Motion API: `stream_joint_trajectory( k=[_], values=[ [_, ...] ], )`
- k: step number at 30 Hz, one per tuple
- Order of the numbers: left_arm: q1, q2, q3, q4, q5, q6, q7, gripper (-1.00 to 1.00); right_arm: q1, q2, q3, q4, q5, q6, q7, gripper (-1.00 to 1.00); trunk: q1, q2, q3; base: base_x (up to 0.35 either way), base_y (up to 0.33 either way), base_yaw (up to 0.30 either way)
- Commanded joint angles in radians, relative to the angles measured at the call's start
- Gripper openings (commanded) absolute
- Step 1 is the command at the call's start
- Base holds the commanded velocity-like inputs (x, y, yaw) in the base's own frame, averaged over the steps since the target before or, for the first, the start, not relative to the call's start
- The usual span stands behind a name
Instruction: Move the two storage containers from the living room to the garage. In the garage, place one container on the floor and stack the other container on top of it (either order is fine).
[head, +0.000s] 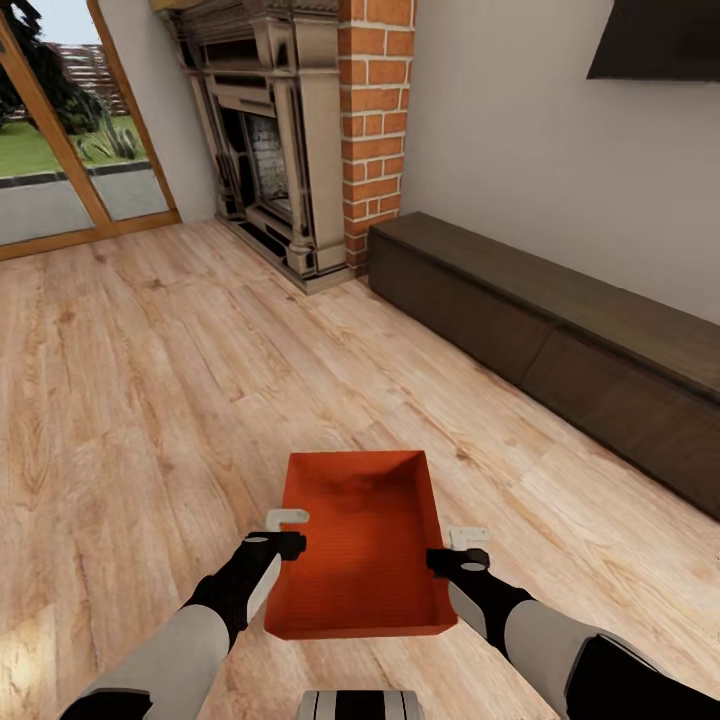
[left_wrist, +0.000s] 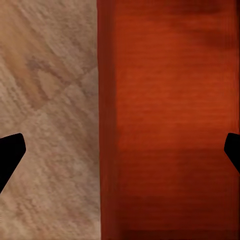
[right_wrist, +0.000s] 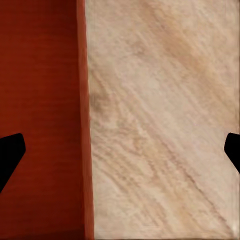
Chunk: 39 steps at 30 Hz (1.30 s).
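One orange-red storage container (head: 365, 540), an open bin with no lid, lies on the living room's light wood planks just in front of me. My left gripper (head: 290, 532) is open and straddles the bin's left wall (left_wrist: 107, 125), one dark fingertip (left_wrist: 11, 150) over the planks and the other over the bin's inside. My right gripper (head: 462, 548) is open too, astride the right wall (right_wrist: 84, 125) in the same way. Neither pair of fingers touches the wall. The bin holds nothing.
A red-brick fireplace (head: 370, 130) stands ahead. A long dark low cabinet (head: 560, 350) runs along the right wall under a black TV (head: 655, 40). Wood-framed glass doors (head: 60, 150) are at the far left. Wood plank floor (head: 180, 380) stretches ahead and to the left.
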Motion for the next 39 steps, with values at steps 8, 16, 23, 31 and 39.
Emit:
stream_joint_trajectory(
  k=[8,16,23,31,39],
  values=[
    [0.0,0.0,-0.001,-0.002,-0.004,0.006,0.004,1.0,-0.001,-0.002,0.02,-0.006,-0.004,-0.004,0.0,1.0,0.0,0.0,0.0,0.0,0.0,-0.039],
    [0.0,0.0,-0.002,-0.001,-0.006,0.006,0.005,1.0,-0.001,-0.002,0.022,-0.007,-0.002,-0.004,0.03,1.0,0.0,0.0,0.0,0.0,0.0,-0.001],
    [0.0,-0.001,-0.003,-0.001,-0.006,0.006,0.005,1.0,-0.001,0.006,0.024,-0.007,-0.002,-0.004,0.051,1.0,0.0,0.0,0.0,0.0,0.0,0.0],
    [0.0,0.0,-0.001,-0.001,-0.006,0.006,0.005,1.0,-0.001,0.008,0.024,-0.007,-0.002,-0.005,0.052,1.0,0.0,0.0,0.0,0.0,0.0,0.0],
    [0.0,0.0,0.0,-0.001,-0.006,0.006,0.004,1.0,-0.001,0.002,0.023,-0.007,-0.002,-0.005,0.052,1.0,0.0,0.0,0.0,0.0,0.0,0.0]
  ],
)
